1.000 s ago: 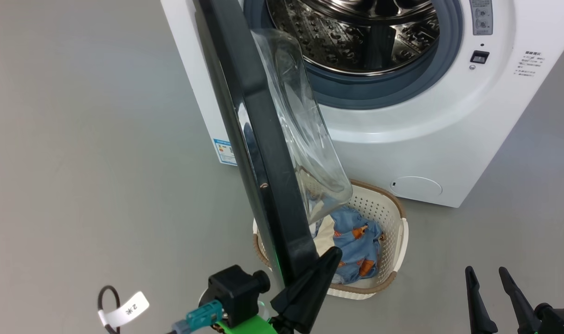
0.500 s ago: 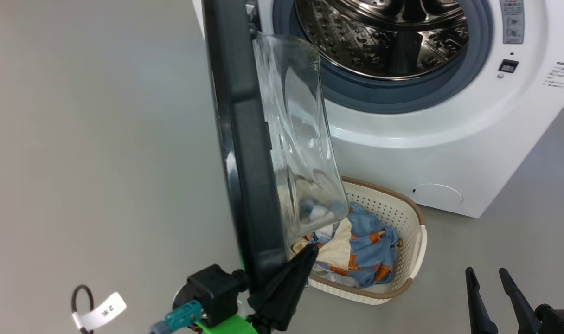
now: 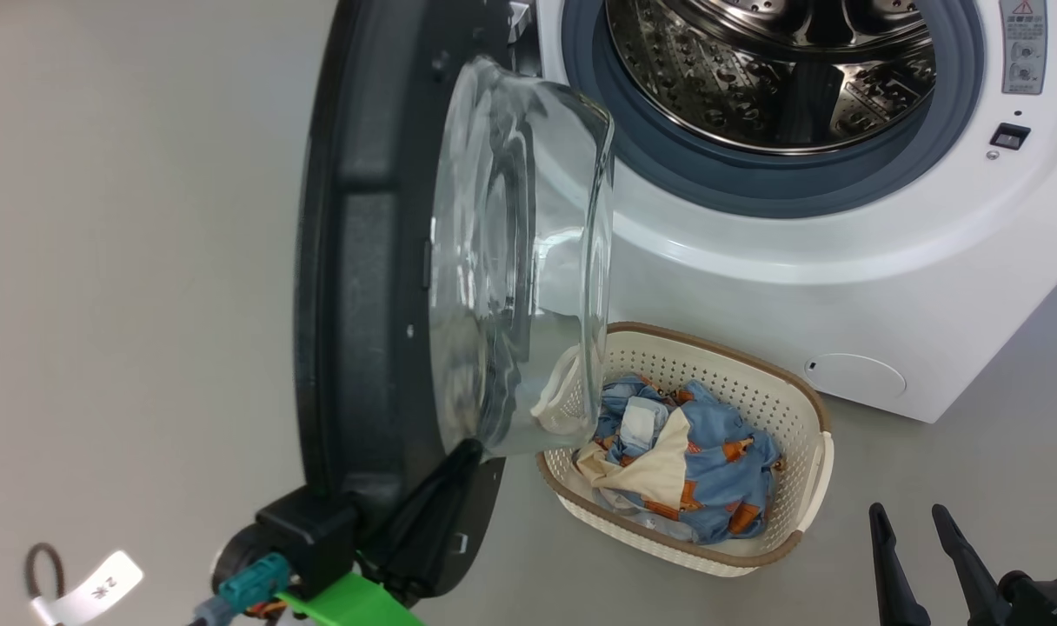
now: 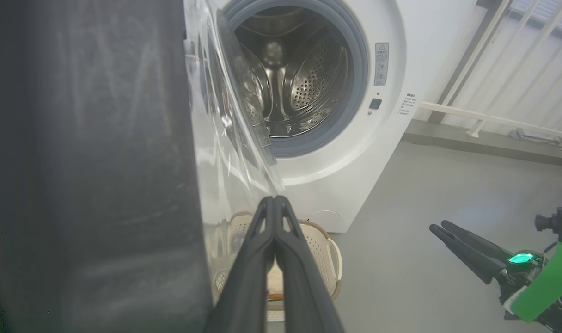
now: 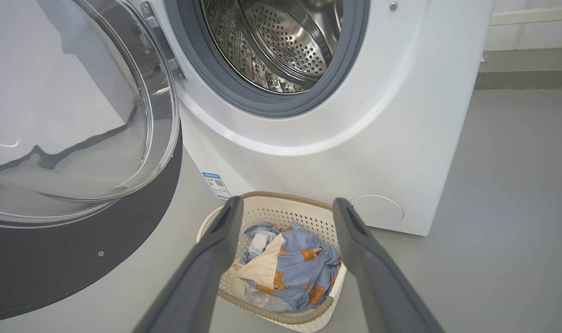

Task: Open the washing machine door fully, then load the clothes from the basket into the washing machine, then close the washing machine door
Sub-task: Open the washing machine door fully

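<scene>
We are entering the left gripper (image 4: 275, 200) with its two dark fingers pressed tight together, tips lying against the lower inner face of the washing machine door (image 3: 363, 261), just beside its clear glass bowl (image 3: 511, 261). We are entering the right gripper (image 5: 286, 206) with jaws standing wide apart, hanging over the floor (image 3: 129, 261) and pointing toward the basket (image 5: 304, 210). The door is standing swung out at the left of the washing machine (image 3: 754, 287), leaving its mouth uncovered. The basket is sitting on the floor just before the machine's front, near the round flap (image 3: 854, 376), and is holding the clothes (image 3: 711, 469): light blue cloth with orange-brown print, one cream piece, one small white piece. The drum (image 3: 754, 78), ringed by the grey gasket (image 3: 668, 174), is showing bare perforated steel.
</scene>
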Tool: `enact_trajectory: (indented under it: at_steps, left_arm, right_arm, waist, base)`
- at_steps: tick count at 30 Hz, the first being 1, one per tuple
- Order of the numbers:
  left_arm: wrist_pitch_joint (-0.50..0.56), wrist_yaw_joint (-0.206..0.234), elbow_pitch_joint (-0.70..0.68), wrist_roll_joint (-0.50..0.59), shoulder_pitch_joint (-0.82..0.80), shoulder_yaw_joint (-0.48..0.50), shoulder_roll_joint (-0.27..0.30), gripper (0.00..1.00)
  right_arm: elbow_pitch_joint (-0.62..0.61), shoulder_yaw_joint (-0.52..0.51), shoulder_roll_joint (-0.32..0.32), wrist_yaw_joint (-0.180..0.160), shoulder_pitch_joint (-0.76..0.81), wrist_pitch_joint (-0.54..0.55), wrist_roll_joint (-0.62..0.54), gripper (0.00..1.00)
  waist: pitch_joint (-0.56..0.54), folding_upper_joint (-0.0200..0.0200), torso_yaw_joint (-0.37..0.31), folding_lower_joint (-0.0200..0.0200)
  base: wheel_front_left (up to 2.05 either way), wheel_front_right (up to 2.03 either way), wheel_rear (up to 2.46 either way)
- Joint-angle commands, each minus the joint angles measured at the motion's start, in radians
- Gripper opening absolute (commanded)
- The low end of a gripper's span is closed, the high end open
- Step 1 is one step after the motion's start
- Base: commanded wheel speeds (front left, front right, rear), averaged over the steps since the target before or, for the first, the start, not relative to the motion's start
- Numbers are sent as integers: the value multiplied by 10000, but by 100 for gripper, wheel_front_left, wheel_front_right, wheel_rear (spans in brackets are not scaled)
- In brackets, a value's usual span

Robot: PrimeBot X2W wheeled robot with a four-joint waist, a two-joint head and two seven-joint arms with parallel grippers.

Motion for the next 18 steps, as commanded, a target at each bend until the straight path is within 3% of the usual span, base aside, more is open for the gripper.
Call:
enact_trajectory:
  at_steps: [1,18]
  left_arm:
    - [46,190,-238,144,-152,640,345,0]
    - [-480,508,467,54,-384,1801,819,0]
  right_arm:
    - [-202,303,-120,92,-110,-120,40,100]
    - [-251,313,-222,92,-101,-120,-18,100]
  waist:
    - [28,0,28,0]
    - [188,0,208,0]
  base:
    - [0,0,0]
    - [0,0,0]
